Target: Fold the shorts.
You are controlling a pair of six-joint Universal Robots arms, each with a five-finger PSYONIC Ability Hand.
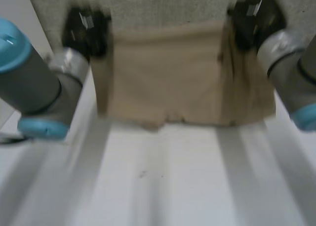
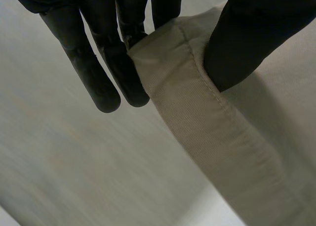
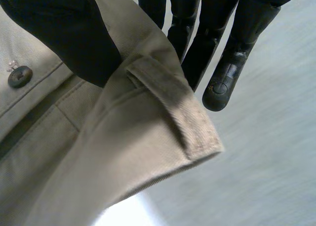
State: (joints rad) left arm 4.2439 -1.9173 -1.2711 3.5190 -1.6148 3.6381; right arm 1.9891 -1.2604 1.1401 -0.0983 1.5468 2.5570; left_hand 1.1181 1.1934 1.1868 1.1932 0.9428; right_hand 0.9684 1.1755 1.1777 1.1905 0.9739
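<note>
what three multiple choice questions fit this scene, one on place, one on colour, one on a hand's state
1. Where does the left hand hold the shorts?
A. at the waistband
B. at a leg hem
C. in the middle

2. What colour are the shorts?
A. navy
B. tan
C. red

3. What is the state of the right hand?
A. open, clear of the cloth
B. curled on nothing
C. shut on the shorts

Answers:
1 B: the left wrist view has it at a leg hem, with the waistband at the right hand.
2 B: the cloth is tan in every view.
3 C: its wrist view shows thumb and fingers pinching the waistband by the belt loop.
</note>
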